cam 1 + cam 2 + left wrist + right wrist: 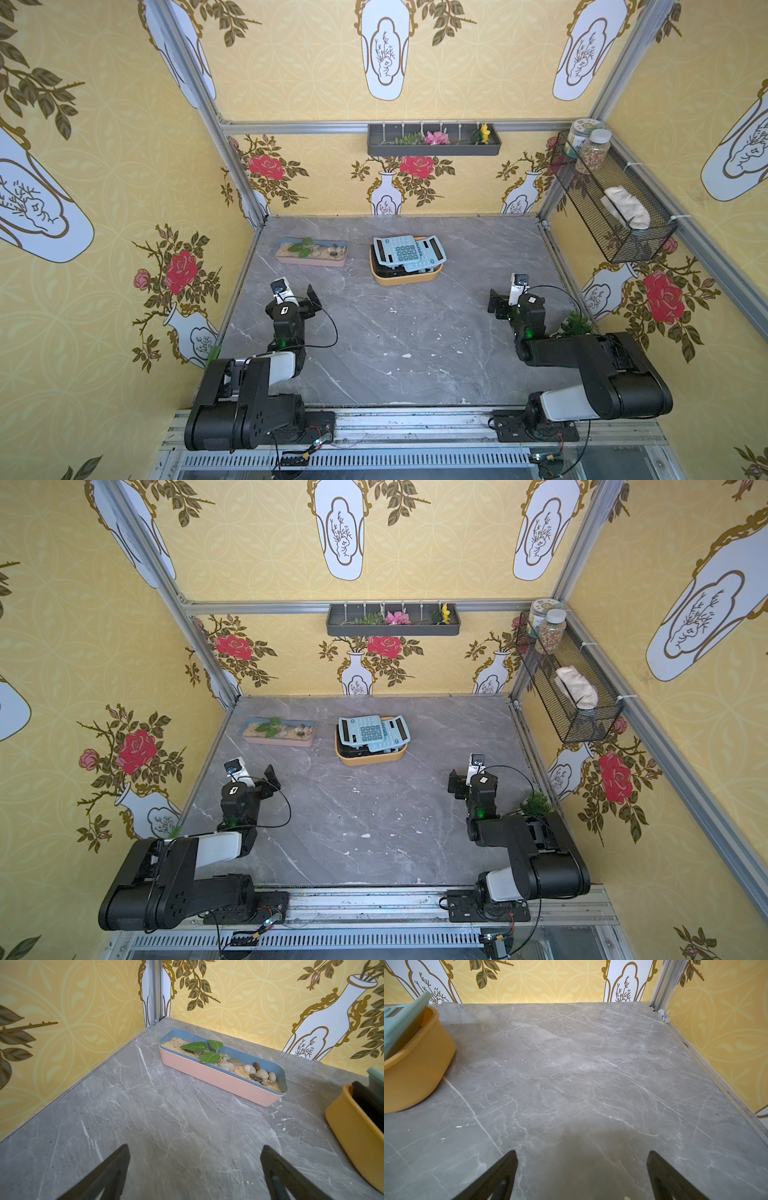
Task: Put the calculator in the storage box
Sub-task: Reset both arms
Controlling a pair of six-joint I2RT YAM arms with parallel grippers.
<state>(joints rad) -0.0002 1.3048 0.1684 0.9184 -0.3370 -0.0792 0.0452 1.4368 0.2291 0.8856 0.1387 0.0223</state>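
In both top views, a shallow yellow-orange plastic storage box [405,277] with rounded corners stands on the grey marble-patterned tabletop [395,340], a little above the centre of the frame. Two light blue calculators [402,250] lie in it, tilted and overlapping, and their edges reach over the rim. Under them is a flat black thing [384,271], perhaps one more calculator; it is mostly covered. Left of the box and apart from it is a long pink-and-blue planter tray [311,261] with sand, pebbles and green leaves. The left end effector [312,296] is in the lower left part of the frame and the right end effector [494,300] in the lower right part. Both are over bare tabletop, well apart from the box.

In the left wrist view, the two black fingers [112,1169] of the left end effector are spread wide and released, with only tabletop between them. The planter tray lies ahead of them, and one corner of the storage box shows beside it.

In the right wrist view, the fingers [662,1169] of the right end effector are also spread wide and grasp nothing. A rounded corner of the storage box is visible, with a light blue calculator leaning over its rim.
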